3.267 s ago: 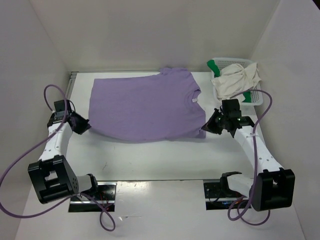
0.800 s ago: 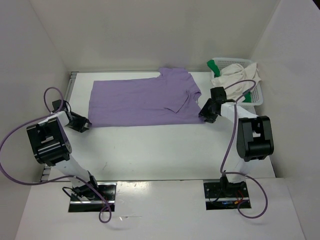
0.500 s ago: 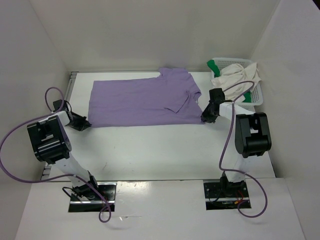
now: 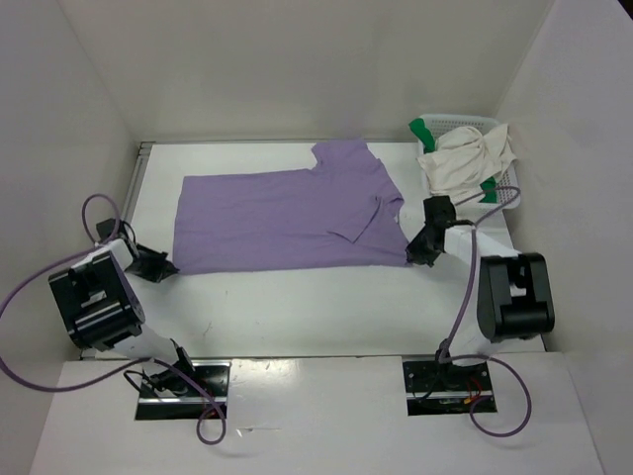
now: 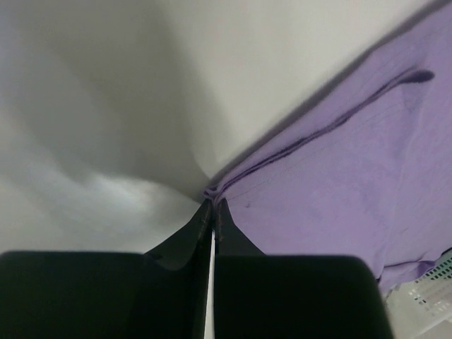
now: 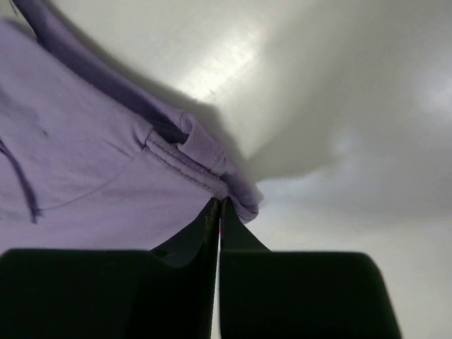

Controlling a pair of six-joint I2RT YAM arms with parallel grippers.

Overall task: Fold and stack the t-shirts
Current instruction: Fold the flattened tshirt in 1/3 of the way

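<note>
The lavender t-shirt [image 4: 282,218] lies folded lengthwise across the back of the table, collar end on the right. My left gripper [image 4: 160,265] is shut on its near left corner; the left wrist view shows the fingertips [image 5: 213,205] pinching the layered purple edge [image 5: 339,191]. My right gripper [image 4: 419,253] is shut on the near right corner, with its closed tips [image 6: 219,203] clamping the hem of the purple cloth [image 6: 85,162]. The cream t-shirt [image 4: 465,158] and the green t-shirt [image 4: 423,129] sit heaped in the basket.
The white mesh basket [image 4: 506,191] stands at the back right, just beyond my right gripper, and its corner shows in the left wrist view [image 5: 424,296]. White walls enclose the table on the left, back and right. Purple cables loop beside both arms.
Both grippers have closed on the lavender shirt's near corners and drawn back toward the near edge. The shirt's near edge has shifted slightly nearer with them.
</note>
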